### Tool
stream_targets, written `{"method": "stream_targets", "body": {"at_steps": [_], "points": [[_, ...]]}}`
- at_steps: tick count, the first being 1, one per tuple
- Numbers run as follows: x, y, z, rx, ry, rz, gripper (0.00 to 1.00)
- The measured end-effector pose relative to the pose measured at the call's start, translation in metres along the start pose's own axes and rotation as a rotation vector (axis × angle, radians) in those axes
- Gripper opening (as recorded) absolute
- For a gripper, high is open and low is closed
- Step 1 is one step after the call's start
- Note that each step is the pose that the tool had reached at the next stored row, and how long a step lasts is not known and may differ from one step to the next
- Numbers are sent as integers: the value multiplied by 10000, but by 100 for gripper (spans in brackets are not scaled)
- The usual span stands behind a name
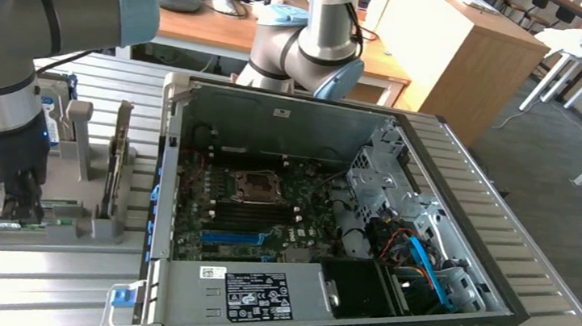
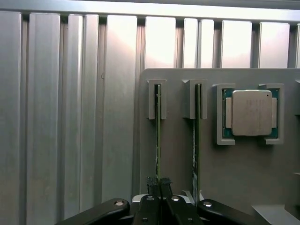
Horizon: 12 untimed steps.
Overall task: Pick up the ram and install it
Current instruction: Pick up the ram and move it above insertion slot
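In the wrist view the ram (image 2: pixel 158 131) stands edge-on in a slot of the grey holder (image 2: pixel 176 154), a thin green stick. My gripper (image 2: pixel 159 183) is about midway along it, with both black fingertips pressed against its two faces. A second green stick (image 2: pixel 196 140) stands in the neighbouring slot. In the exterior view my gripper (image 1: pixel 17 211) reaches straight down onto the green sticks (image 1: pixel 47 223) on the holder (image 1: pixel 100 230), at that view's left, beside the open computer case (image 1: pixel 163 198).
A square silver processor (image 2: pixel 252 112) lies in its recess on the holder. An upright expansion card (image 1: pixel 118 163) stands in the holder close to my arm. The case's motherboard (image 1: pixel 254 208) lies exposed, with the power supply (image 1: pixel 245 292) in front. A second arm's base (image 1: pixel 308 51) stands behind the case.
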<state>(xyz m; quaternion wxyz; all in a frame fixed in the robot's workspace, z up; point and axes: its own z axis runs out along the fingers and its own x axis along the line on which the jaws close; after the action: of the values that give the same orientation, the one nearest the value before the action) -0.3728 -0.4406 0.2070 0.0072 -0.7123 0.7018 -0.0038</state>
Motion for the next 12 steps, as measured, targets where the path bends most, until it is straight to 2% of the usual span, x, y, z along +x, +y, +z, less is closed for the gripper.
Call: {"method": "stream_targets", "body": {"at_steps": [12], "points": [[-1, -2, -117, 1, 0, 0, 12]]}}
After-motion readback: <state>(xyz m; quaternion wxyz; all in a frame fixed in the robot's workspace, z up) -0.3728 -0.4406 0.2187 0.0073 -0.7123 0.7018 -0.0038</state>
